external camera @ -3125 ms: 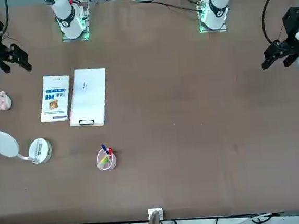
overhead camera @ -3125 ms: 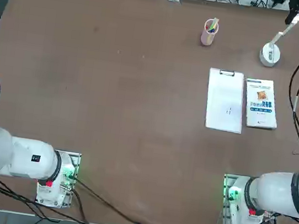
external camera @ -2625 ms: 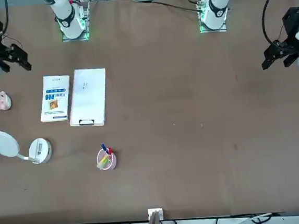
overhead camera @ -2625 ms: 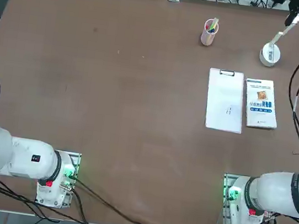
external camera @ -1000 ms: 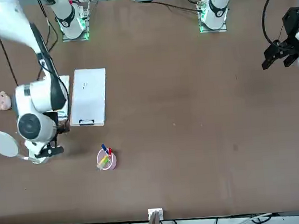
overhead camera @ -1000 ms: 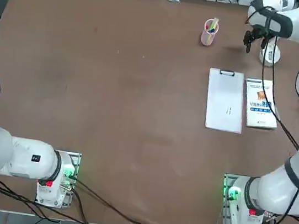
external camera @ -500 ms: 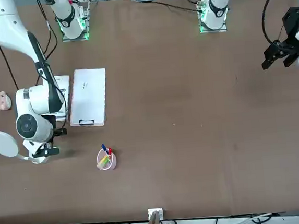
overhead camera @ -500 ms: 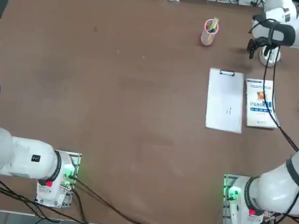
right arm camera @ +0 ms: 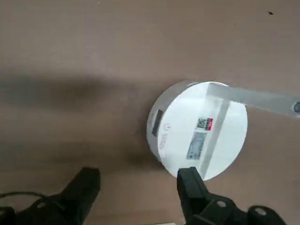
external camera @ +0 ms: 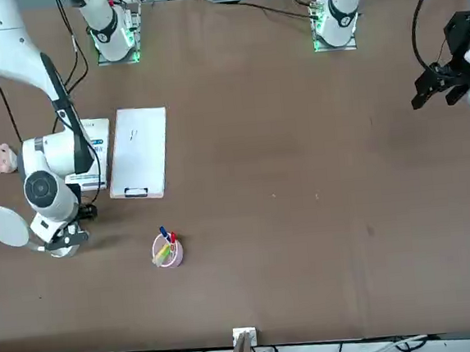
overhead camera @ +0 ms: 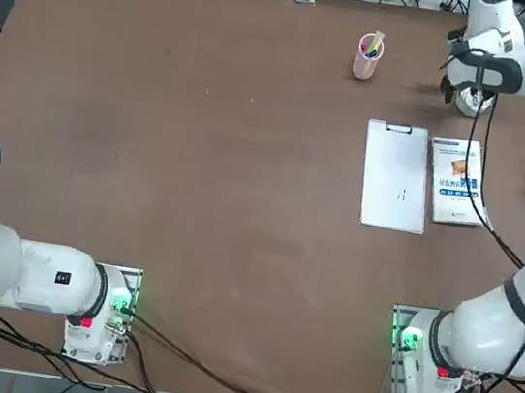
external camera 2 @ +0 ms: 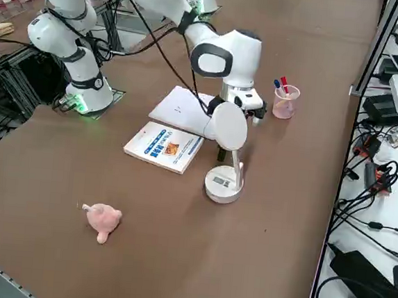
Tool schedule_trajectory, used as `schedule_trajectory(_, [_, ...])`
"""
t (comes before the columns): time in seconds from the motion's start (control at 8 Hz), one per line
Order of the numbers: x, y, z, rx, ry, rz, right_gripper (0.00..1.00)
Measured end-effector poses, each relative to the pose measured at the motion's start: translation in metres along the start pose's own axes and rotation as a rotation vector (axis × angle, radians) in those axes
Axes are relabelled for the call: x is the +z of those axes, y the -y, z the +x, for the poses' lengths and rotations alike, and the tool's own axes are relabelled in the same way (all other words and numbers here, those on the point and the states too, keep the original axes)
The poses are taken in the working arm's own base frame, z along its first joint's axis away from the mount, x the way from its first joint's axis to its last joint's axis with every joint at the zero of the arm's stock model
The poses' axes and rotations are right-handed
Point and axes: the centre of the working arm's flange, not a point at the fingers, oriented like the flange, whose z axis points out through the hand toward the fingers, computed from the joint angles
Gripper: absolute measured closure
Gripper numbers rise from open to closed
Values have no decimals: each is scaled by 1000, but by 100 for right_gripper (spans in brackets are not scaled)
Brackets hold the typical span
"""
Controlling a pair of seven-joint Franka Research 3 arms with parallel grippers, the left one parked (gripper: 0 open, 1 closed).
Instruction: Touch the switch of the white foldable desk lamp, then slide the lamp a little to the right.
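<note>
The white foldable desk lamp stands at the table's far right, with its round base [overhead camera: 472, 107] on the table. Its thin arm slants up to the flat oval head [external camera: 6, 226]. My right gripper [overhead camera: 461, 92] hangs just over the base's left rim, open and holding nothing. In the wrist view the gripper [right arm camera: 139, 188] straddles bare table beside the base [right arm camera: 199, 112], and one fingertip [right arm camera: 188, 177] overlaps the rim. The switch shows only as a faint small mark [right arm camera: 167, 127] on the base's top. I cannot tell whether a finger touches the base.
A pink pen cup [overhead camera: 366, 57] stands left of the lamp. A white clipboard [overhead camera: 395, 176] and a book [overhead camera: 457, 181] lie nearer the robot. A pink plush toy [external camera: 0, 157] sits by the right edge. Cables run along the far edge.
My right arm swung in from the table's right side. Over the last second its open gripper came down to just over the lamp base's rim. The lamp has not moved.
</note>
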Motion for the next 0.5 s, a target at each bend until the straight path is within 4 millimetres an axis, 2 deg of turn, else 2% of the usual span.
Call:
schedule_trajectory(0.25, [14, 4, 0, -17, -10, -1, 0])
schedule_trajectory(0.5, [20, 7, 0, -23, -10, 1, 0])
